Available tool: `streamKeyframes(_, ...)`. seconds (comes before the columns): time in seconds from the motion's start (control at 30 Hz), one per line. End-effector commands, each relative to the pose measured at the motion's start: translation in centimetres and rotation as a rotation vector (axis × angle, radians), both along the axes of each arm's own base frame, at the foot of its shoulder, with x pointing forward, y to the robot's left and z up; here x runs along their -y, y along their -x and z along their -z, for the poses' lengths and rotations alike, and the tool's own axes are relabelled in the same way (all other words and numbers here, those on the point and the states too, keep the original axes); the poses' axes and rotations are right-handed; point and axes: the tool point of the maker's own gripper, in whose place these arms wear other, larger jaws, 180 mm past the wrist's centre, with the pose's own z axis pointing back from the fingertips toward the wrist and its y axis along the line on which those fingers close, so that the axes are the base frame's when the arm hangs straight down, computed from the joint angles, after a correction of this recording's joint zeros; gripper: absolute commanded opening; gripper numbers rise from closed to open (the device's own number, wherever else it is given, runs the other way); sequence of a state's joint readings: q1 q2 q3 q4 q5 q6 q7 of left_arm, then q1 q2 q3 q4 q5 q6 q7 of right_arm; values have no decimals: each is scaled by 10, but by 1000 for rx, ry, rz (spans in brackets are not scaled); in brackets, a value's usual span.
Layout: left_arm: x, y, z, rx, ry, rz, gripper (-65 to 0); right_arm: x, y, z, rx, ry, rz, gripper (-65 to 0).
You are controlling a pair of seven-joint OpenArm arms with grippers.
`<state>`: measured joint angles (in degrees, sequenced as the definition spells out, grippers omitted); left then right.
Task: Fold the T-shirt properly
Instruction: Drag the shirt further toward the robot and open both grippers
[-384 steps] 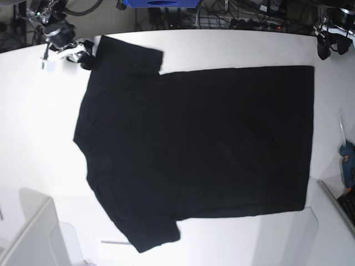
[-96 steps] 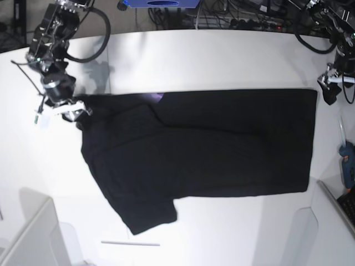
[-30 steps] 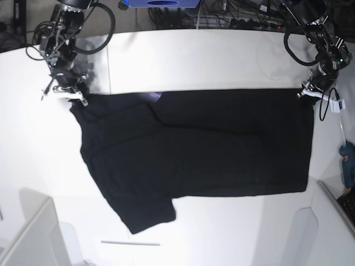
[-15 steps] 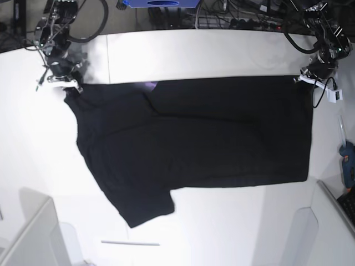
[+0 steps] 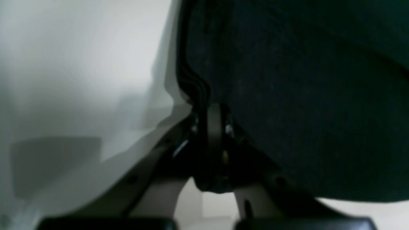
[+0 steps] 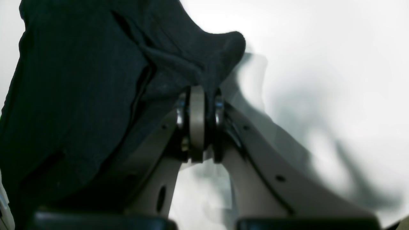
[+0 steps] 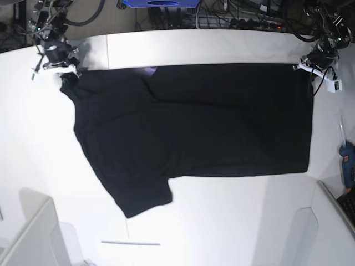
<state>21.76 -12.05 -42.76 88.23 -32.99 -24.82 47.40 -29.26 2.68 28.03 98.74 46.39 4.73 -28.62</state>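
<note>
In the base view you see the right gripper at the far left, clamped on a corner of the T-shirt. From it the black cloth spreads rightward across the white table to the left gripper, which pinches the opposite top corner. Only this view shows a small purple patch at the folded top edge. The wrist views alone confirm each grip: right gripper jaws closed on bunched fabric, left gripper jaws closed on a layered hem.
</note>
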Motion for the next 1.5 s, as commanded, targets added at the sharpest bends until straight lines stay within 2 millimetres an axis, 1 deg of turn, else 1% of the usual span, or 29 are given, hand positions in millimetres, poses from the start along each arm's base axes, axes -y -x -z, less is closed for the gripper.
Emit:
streamKeyframes(0.0, -5, 1, -7, -4, -32, 9, -650, 4, -2, -9, 29, 16, 1, -650)
streamKeyframes(0.07, -5, 2, -10, 0, -40, 16, -650, 4, 4, -7, 16, 17, 0, -650)
streamKeyframes(0.13, -5, 9, -8, -16, -43, 17, -650, 4, 12, -5, 0, 18, -2, -650)
streamKeyframes(0.2, -5, 12, -9, -21, -46, 20, -650, 4, 19, -2, -16, 19, -2, -650)
streamKeyframes(0.37, -4, 22, -5, -46, -47, 24, -650, 18, 40, -1, -44, 34, 52, -650)
streamKeyframes(0.43, -3, 27, -4, -55, -46, 25, -650, 21, 41, -6, -37, 47, 52, -650)
streamKeyframes(0.53, 0, 30, -2, -61, -38, 21, -650, 21, 45, -8, -36, 54, 37, -650)
streamKeyframes(0.57, 1, 35, 0, -72, -36, 22, -650, 21, 46, -9, -36, 55, 35, -650)
streamKeyframes(0.73, 2, 46, 1, -95, -42, 29, -650, 21, 55, -6, -57, 55, 34, -650)
streamKeyframes(0.93, 6, 58, -5, -105, -56, 37, -650, 20, 65, -4, -81, 56, 33, -650)
streamKeyframes(1.07, 7, 64, -4, -117, -56, 37, -650, 19, 68, -2, -89, 54, 31, -650)
streamKeyframes(1.17, 7, 65, -4, -117, -56, 38, -650, 19, 72, -1, -100, 55, 31, -650)
streamKeyframes(1.2, 6, 68, -3, -125, -57, 37, -650, 19, 73, -1, -101, 55, 31, -650)
streamKeyframes(1.47, 6, 69, -4, -127, -59, 39, -650, 20, 74, 0, -104, 53, 32, -650)
